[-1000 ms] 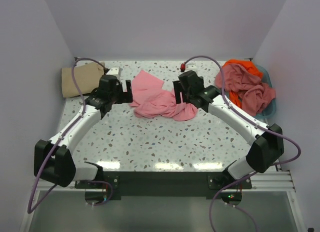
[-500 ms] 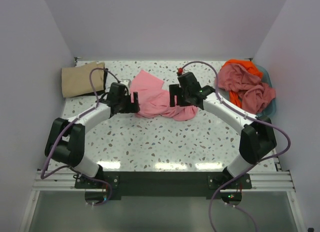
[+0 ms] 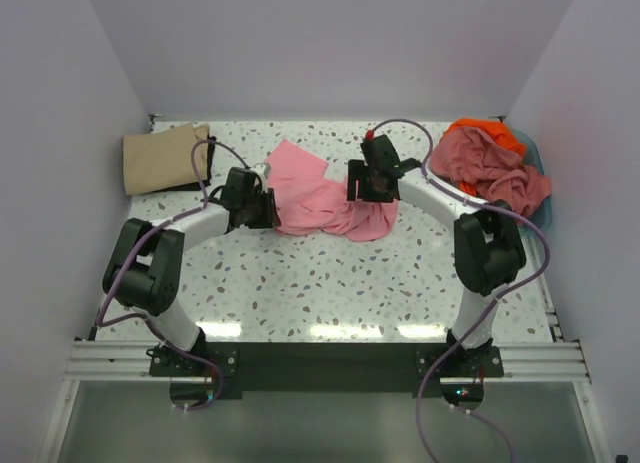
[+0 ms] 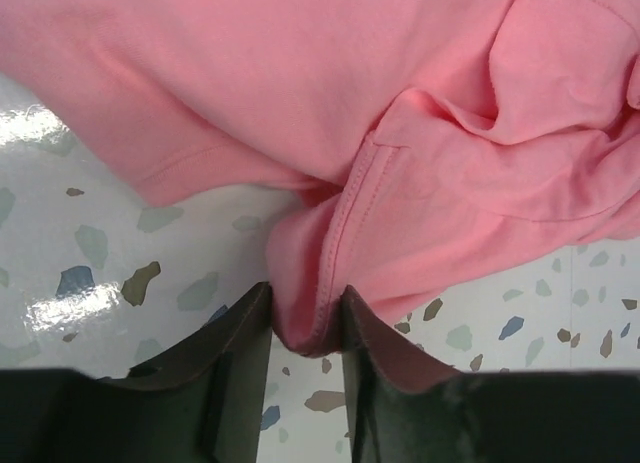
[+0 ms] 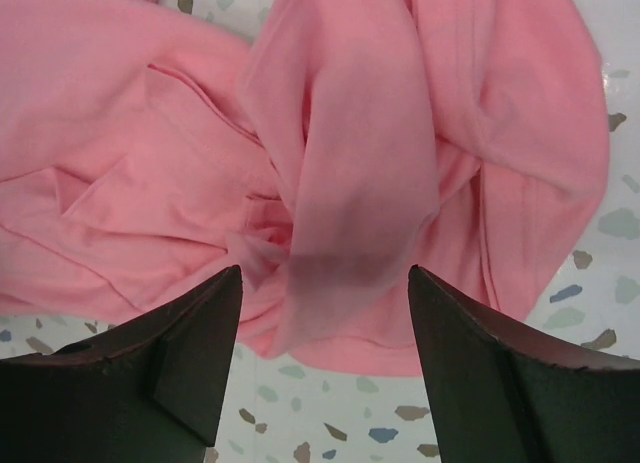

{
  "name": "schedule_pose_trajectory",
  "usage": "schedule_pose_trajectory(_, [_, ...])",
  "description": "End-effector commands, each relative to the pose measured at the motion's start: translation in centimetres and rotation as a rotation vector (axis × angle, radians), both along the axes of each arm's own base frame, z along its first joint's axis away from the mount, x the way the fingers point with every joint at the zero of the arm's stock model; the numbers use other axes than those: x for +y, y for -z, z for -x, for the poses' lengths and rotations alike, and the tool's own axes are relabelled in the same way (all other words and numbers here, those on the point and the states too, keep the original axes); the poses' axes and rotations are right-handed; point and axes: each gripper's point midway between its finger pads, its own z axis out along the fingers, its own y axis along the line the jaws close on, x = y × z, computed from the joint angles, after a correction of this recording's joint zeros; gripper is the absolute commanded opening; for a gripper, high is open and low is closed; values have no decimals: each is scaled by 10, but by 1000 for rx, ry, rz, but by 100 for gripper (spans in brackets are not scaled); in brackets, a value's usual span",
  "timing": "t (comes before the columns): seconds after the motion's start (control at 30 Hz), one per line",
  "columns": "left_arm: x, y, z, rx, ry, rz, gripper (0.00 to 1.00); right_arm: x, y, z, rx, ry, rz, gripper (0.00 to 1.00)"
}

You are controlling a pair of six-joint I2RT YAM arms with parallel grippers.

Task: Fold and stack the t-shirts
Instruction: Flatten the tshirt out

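The left end effector is closed on the light pink t-shirt. Its two dark fingers pinch a stitched hem fold between them, the cloth touching both inner faces. From that pinch the shirt spreads up and away from the wrist camera, rumpled, with a seam running diagonally out of the grip. Bare speckled counter shows on either side of the fingers.

The right end effector stands open, its fingers wide apart and just above the same shirt. A thick twisted ridge of pink cloth lies straight ahead in the gap between them. Whether the fingertips touch the fabric cannot be told. More loose folds spread to both sides of that ridge, and the counter shows just below the shirt's near edge.

From above, the two end effectors face each other across the crumpled shirt, the left one at its left edge and the right one on its right part.

Beyond the left end effector, toward the far left corner, a tan t-shirt lies folded flat, well apart from it. Out past the right arm, at the counter's far right, a dusty pink t-shirt is heaped with an orange t-shirt behind it, both in a blue basket.
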Motion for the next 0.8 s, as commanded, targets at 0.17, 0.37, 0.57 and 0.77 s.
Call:
schedule_pose_trajectory(0.17, [-11, -24, -12, -60, 22, 45, 13, -3, 10, -24, -12, 14, 96, 59])
schedule_pose_trajectory(0.37, [-3, -42, -25, -90, -12, -8, 0, -13, 14, -30, 1, 35, 142, 8])
schedule_pose_trajectory(0.57, [13, -120, -64, -260, -53, -110, 0, -32, -58, -38, -132, 42, 158, 0])
schedule_pose_trajectory(0.77, [36, -202, -73, -450, -142, -168, 0, -40, -123, -1, -224, -43, 133, 0])
